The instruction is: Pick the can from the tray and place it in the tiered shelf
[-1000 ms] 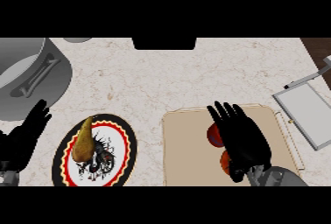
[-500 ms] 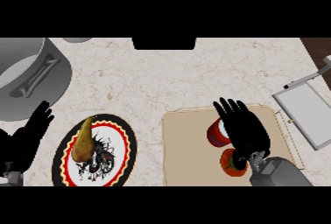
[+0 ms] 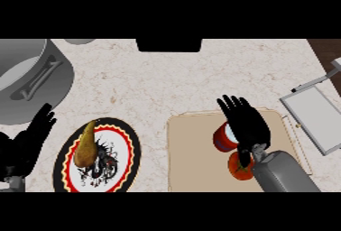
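We see the pale speckled stone tabletop (image 3: pixel 160 81) bearing the flat tan rectangular tray (image 3: pixel 193 158). Our right hand (image 3: pixel 245 124), fingers straight and spread, partly covers the red cylindrical can (image 3: pixel 222 137) on that tray. Our left hand (image 3: pixel 30 140) rests open at the view's left edge.

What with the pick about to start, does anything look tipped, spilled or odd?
Nothing plainly stands out. The red can sits on the tray, partly hidden under the right hand, so its tilt is unclear. The pear lies on its plate; no spill shows.
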`<state>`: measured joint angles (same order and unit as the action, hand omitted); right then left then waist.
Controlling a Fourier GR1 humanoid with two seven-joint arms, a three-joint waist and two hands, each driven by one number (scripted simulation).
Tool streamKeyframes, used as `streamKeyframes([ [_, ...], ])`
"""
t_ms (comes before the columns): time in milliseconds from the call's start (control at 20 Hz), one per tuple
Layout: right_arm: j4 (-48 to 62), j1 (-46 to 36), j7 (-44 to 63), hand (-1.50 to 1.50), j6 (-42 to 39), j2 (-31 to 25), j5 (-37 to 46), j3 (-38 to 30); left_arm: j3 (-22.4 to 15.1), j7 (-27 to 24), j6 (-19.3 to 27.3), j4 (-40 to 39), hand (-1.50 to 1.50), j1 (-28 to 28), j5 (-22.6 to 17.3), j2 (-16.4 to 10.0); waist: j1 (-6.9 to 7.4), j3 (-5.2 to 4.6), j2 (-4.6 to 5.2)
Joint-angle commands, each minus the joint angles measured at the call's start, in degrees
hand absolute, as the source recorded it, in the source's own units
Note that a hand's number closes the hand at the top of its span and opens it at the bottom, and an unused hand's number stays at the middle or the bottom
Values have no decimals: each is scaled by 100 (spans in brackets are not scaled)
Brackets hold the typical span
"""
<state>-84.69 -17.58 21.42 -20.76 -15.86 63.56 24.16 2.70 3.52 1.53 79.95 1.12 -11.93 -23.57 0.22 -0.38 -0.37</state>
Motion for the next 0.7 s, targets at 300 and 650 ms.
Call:
streamKeyframes([
  [300, 755, -39, -488, 150, 177, 202, 85, -504, 245, 282, -179, 563, 0, 307, 121, 41, 30, 41, 35],
  [650, 870, 143, -775, 150, 637, 261, 608, -142, 144, 183, -71, 117, 0, -58, 387, 361, -3, 39, 38],
])
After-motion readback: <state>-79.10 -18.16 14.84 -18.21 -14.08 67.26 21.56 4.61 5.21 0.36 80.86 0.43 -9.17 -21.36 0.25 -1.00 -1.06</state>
